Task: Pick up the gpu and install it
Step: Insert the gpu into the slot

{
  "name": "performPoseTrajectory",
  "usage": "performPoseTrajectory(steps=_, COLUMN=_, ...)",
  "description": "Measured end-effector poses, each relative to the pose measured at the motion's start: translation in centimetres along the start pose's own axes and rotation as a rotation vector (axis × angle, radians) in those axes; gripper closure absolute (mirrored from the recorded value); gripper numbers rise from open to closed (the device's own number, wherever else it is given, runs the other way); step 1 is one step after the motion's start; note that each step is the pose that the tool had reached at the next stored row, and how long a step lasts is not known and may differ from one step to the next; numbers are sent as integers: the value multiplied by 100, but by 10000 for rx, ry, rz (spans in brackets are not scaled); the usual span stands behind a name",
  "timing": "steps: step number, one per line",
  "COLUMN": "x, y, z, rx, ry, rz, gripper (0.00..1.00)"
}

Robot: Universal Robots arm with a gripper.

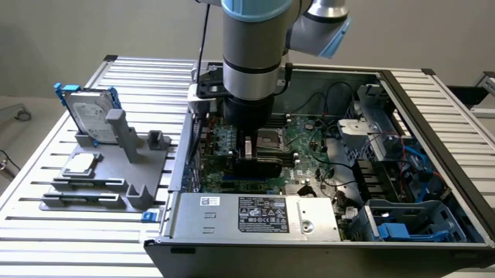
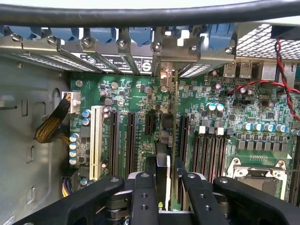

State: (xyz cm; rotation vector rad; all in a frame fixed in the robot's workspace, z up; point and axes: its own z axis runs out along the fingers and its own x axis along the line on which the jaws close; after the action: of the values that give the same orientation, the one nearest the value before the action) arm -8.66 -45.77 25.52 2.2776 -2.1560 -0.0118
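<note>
With the gripper [image 2: 169,199] clamped on the gpu [image 2: 175,117], which stands on edge inside the computer case [image 1: 433,145] over the black slots [image 2: 183,136], I judge it best pressed straight down, level, edge parallel to its slot.

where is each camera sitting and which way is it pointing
Exterior view: sits high and off the arm, looking down on the open computer case and slatted table; the arm reaches down into the case.
Wrist view: rides on the wrist, looking along the gripper at the motherboard; its black fingers flank the gpu.
Shared: both show the gripper, the gpu and the motherboard inside the case.
</note>
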Motion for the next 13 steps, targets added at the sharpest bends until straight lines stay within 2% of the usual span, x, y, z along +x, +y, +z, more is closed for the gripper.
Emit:
performPoseTrajectory(steps=5, x=8, y=0, z=24, rx=9, ry=-105, rz=0, gripper=74)
performPoseTrajectory(steps=13, x=10, y=0, z=34, rx=22, ry=-218, rz=1, gripper=72)
